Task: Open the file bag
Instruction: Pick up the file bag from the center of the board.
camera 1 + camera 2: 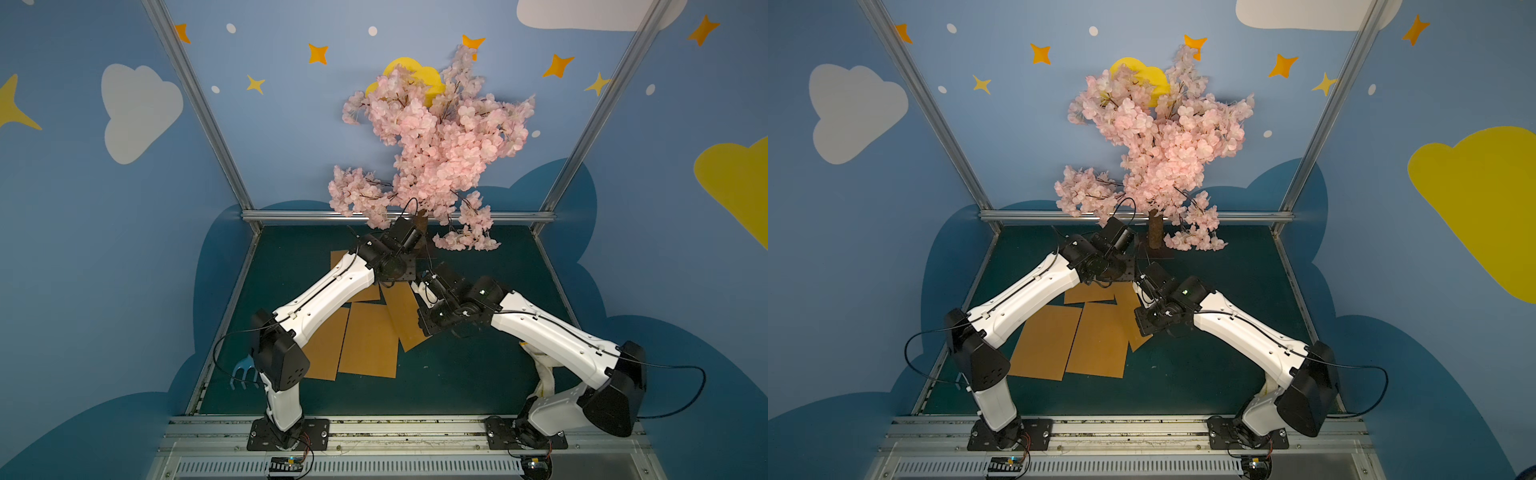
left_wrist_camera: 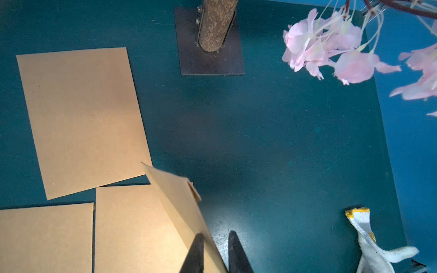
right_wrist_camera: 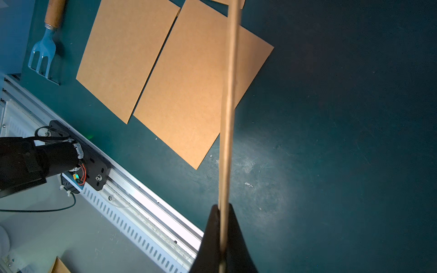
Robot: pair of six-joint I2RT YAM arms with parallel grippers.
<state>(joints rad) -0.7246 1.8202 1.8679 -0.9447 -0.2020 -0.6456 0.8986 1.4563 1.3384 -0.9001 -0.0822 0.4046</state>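
Several flat brown file bags lie on the dark green table (image 2: 283, 141). One file bag (image 2: 179, 203) is lifted off the table and tilted; the right wrist view shows it edge-on as a thin strip (image 3: 230, 94). My right gripper (image 3: 222, 208) is shut on that edge. My left gripper (image 2: 215, 236) straddles the same bag's raised edge: one finger is over the paper, the other beside it, and a gap shows between them. In both top views the two wrists meet above the tilted bag (image 1: 401, 316) (image 1: 1127, 309).
Other file bags (image 2: 80, 118) (image 2: 132, 227) (image 3: 127, 54) lie beside the lifted one. The tree trunk (image 2: 216, 23) on its metal plate (image 2: 210, 63) stands at the back, with pink blossoms (image 1: 440, 141) overhanging. A blue hand rake (image 3: 43, 54) lies left, a white glove (image 2: 369, 241) right.
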